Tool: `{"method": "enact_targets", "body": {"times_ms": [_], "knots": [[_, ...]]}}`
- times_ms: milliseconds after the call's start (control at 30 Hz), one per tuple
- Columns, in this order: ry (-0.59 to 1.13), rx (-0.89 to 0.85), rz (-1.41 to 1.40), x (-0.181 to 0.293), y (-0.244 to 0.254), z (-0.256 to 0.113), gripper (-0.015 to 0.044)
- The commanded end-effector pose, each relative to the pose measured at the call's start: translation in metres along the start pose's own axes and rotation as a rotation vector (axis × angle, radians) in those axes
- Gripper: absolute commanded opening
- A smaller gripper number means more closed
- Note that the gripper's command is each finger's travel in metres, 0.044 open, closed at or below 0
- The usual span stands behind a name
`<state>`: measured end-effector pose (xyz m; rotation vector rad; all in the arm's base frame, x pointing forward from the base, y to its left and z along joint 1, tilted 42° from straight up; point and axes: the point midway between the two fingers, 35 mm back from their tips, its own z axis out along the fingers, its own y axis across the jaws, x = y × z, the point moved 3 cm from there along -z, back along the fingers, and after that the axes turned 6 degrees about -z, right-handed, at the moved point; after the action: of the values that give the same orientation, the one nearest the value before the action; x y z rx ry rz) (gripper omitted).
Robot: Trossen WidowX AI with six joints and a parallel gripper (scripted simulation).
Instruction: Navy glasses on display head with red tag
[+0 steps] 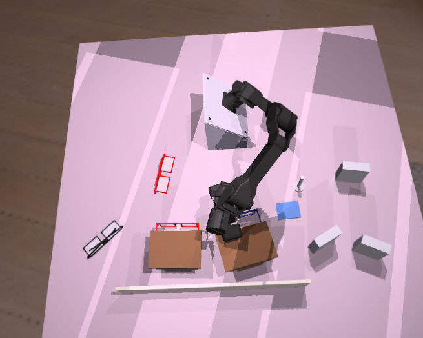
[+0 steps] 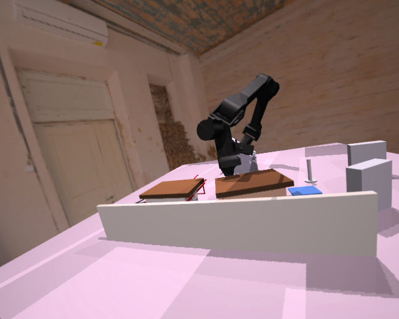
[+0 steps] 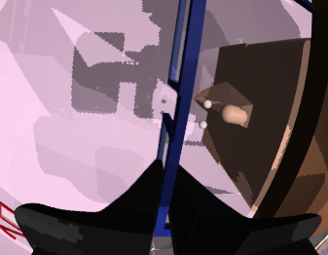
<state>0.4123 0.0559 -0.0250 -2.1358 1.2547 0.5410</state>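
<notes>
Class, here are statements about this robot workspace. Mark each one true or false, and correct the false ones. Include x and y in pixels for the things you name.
1. The gripper [image 1: 237, 218] [image 3: 164, 166] is closed on the navy glasses [image 1: 248, 213] [image 3: 181, 117]. True.
2. The blue pad [image 1: 288, 210] [image 2: 304, 190] lies underneath the black glasses. False: the black glasses [image 1: 103, 238] lie at the other side of the table, well apart from it.
3. Both brown-topped heads are without glasses in front. False: red glasses [image 1: 177, 224] [image 2: 202, 187] are at the front of the left-hand one in the top view.
4. Three grey blocks stand on the table. True.
5. The navy glasses already rest on the nose [image 3: 235, 114]. False: a gap separates them in the wrist view.
</notes>
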Motion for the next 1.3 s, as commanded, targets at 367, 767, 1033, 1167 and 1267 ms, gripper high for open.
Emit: {"method": "enact_targets", "body": {"times_ms": [367,767,1033,1167,1267], "knots": [[-0.004,0.007,0.001,0.002,-0.017,-0.001,0.0],[-0.004,0.007,0.001,0.002,-0.019,-0.001,0.0],[-0.005,0.004,0.001,0.002,-0.018,0.001,0.0],[-0.005,0.004,0.001,0.002,-0.018,0.001,0.0],[-0.005,0.004,0.001,0.002,-0.018,0.002,0.0]]}}
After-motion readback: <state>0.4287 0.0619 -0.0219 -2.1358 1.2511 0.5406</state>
